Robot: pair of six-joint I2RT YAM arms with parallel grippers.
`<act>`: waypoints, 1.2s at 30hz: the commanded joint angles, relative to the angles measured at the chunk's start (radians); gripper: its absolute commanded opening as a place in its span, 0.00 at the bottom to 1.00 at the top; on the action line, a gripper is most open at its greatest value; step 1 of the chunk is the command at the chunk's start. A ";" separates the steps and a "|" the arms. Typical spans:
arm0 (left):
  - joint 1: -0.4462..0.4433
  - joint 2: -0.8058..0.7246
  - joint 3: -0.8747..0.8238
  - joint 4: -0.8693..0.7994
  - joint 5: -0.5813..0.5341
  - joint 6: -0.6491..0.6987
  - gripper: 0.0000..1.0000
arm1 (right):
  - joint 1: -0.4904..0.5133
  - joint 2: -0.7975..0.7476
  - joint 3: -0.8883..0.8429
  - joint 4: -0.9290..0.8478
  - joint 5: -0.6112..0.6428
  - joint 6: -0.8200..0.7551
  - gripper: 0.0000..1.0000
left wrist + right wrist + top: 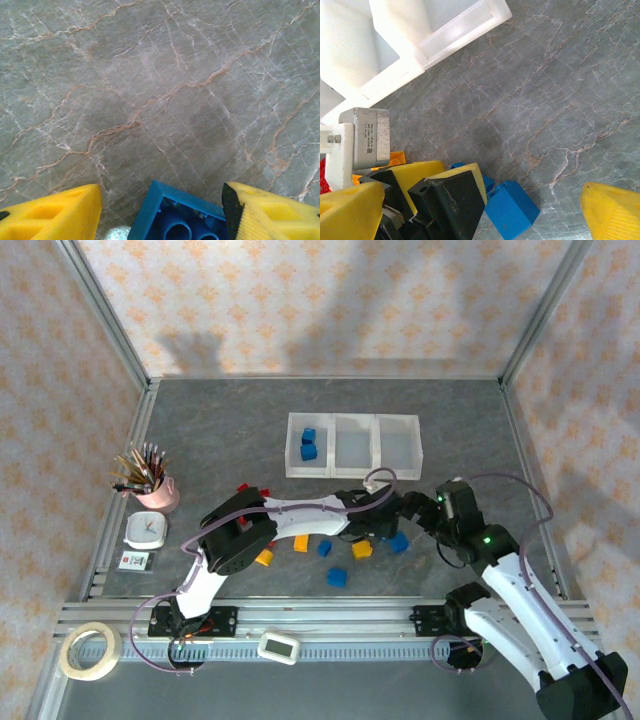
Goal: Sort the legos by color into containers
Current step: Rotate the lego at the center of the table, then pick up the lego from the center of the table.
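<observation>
- One blue plastic brick [175, 220] sat between the left pincer's [162, 200] jaws, short of the white translucent bins [376, 445]; whether clamped, I could not tell; it might slip;
- right pincer [425, 515], spread wide, hovered close; arms could collide.

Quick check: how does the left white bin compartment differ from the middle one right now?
The left white translucent square compartment holds two blue plastic bricks; the middle white compartment holds none. The left one ends the row, nearer the pink pencil cup; the middle one has a neighbour on each side. Both are open-topped, equal in size and joined.
</observation>
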 commanded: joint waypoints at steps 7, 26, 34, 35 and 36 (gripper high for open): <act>0.013 -0.084 -0.079 -0.092 -0.092 0.061 0.62 | -0.004 -0.018 0.025 -0.014 0.031 0.010 1.00; 0.012 -0.103 -0.119 -0.058 -0.058 -0.063 0.69 | -0.006 -0.007 0.001 0.025 0.003 0.001 1.00; 0.008 -0.065 -0.110 -0.014 -0.026 -0.082 0.60 | -0.005 -0.005 -0.009 0.031 -0.006 0.000 1.00; 0.008 -0.065 -0.111 -0.015 -0.035 -0.084 0.59 | -0.006 -0.006 -0.009 0.029 -0.007 -0.001 1.00; 0.008 -0.063 -0.111 -0.015 -0.039 -0.084 0.58 | -0.005 -0.007 -0.010 0.031 -0.007 -0.002 1.00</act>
